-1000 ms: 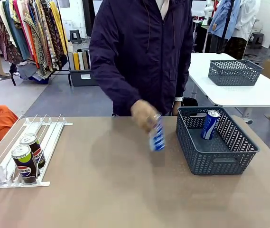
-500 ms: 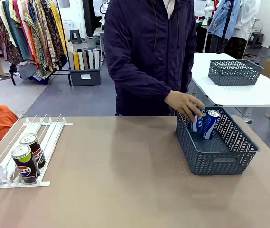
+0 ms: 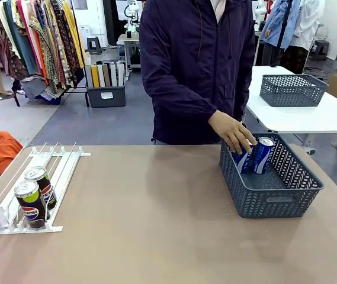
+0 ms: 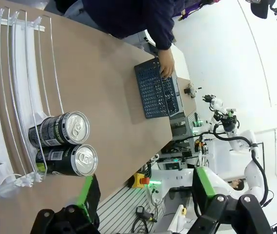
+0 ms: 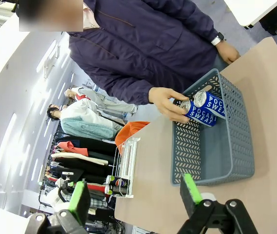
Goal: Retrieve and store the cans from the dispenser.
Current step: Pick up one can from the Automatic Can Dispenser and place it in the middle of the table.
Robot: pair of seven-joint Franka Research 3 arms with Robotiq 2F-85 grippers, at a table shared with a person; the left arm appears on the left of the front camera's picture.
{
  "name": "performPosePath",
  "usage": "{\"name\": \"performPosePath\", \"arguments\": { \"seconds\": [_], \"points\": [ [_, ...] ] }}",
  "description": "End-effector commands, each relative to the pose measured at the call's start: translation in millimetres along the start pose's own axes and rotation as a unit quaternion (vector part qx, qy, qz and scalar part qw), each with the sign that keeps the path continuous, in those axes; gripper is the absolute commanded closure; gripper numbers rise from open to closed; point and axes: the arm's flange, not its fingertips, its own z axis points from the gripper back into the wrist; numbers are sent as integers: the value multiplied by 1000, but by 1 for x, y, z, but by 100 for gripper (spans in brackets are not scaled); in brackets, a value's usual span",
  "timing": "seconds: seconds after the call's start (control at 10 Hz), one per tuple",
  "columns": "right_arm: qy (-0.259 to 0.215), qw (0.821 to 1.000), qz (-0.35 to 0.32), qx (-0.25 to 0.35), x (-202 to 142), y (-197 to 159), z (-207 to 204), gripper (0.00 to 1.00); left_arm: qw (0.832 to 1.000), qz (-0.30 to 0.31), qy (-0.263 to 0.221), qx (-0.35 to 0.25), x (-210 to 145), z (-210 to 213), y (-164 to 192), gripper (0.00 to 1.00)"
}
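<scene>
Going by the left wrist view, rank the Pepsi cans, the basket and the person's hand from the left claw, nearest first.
1. Pepsi cans: just ahead, in the rack.
2. Basket: across the table.
3. Hand: at the basket's far end.

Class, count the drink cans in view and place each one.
4. The front Pepsi can and rear Pepsi can stand in the dispenser. One Pocari Sweat can leans in the grey basket; a second Pocari Sweat can is there under the person's hand. None seems hidden.
</scene>
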Motion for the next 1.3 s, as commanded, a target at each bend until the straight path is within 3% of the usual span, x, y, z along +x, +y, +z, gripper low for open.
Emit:
{"name": "performPosePath", "arguments": {
  "seconds": [0.0, 0.2, 0.3, 0.4, 0.6, 0.8, 0.9, 1.0, 1.1, 1.2],
  "points": [
    [-8, 1000, 13, 13, 3, 2, -2, 0, 1000, 5, -2, -1, -1, -1, -1, 0],
    [-8, 1000, 13, 13, 3, 2, -2, 0, 1000, 0, 0, 0, 0, 0, 0, 0],
    [-8, 1000, 13, 13, 3, 2, -2, 0, 996, -3, 51, 69, 2, -18, -27, 0],
    [-8, 1000, 13, 13, 3, 2, -2, 0, 981, -4, 74, 178, -4, -40, -59, 0],
    [-8, 1000, 13, 13, 3, 2, -2, 0, 935, -39, 128, 327, -19, -88, -95, 0],
    [-8, 1000, 13, 13, 3, 2, -2, 0, 864, -55, 153, 476, -30, -141, -114, 0],
    [-8, 1000, 13, 13, 3, 2, -2, 0, 837, -53, 147, 524, -32, -162, -118, 0],
    [-8, 1000, 13, 13, 3, 2, -2, 0, 833, -60, 160, 525, -34, -178, -122, 0],
    [-8, 1000, 13, 13, 3, 2, -2, 0, 851, -58, 152, 499, -25, -183, -126, 0],
    [-8, 1000, 13, 13, 3, 2, -2, 0, 845, -69, 140, 512, -40, -174, -129, 0]
  ]
}}
